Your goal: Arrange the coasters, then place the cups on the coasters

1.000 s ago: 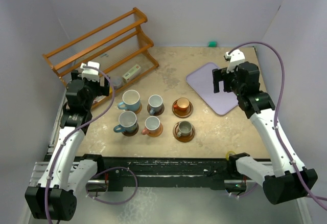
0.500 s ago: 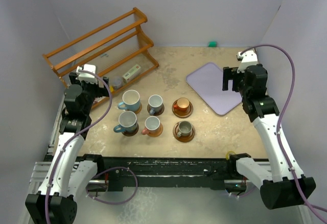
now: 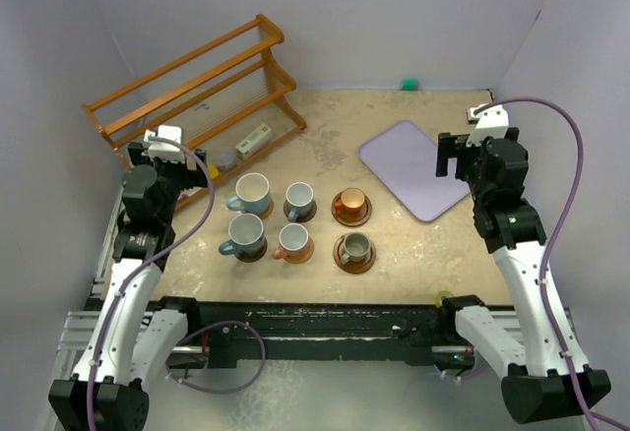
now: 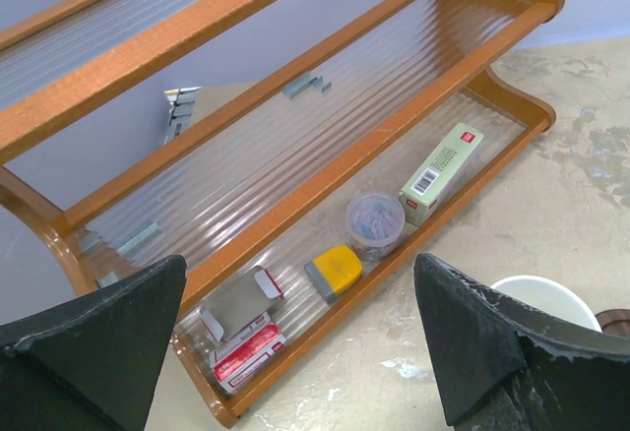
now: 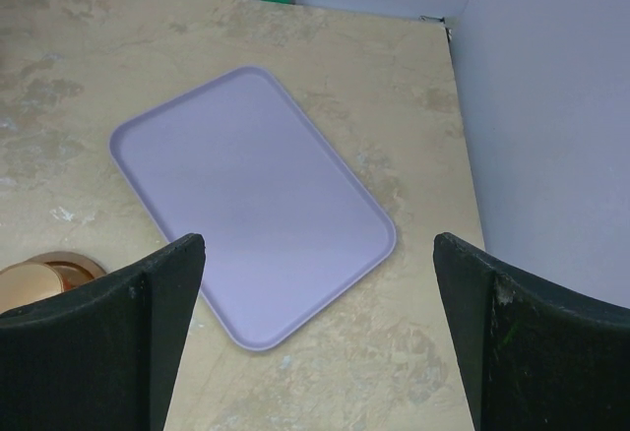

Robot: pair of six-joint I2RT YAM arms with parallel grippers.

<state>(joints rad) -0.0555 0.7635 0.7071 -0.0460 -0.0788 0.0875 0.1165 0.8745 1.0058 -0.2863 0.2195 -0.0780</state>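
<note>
The tan desk (image 3: 413,254) bears six coasters (image 3: 354,268) in two rows; a lavender tray (image 3: 409,165) lies to their right. A wooden rack (image 4: 148,57) stands far left; a green block (image 3: 409,84) at the back wall.

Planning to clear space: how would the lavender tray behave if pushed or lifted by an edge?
The lavender tray lies flat with a low rim, so a push would probably slide it, not tip it. It looks thin and smooth: likely light, perhaps slippery to pinch.

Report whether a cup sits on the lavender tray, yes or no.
No, the lavender tray shows only its own smooth surface, with nothing standing on it.
</note>
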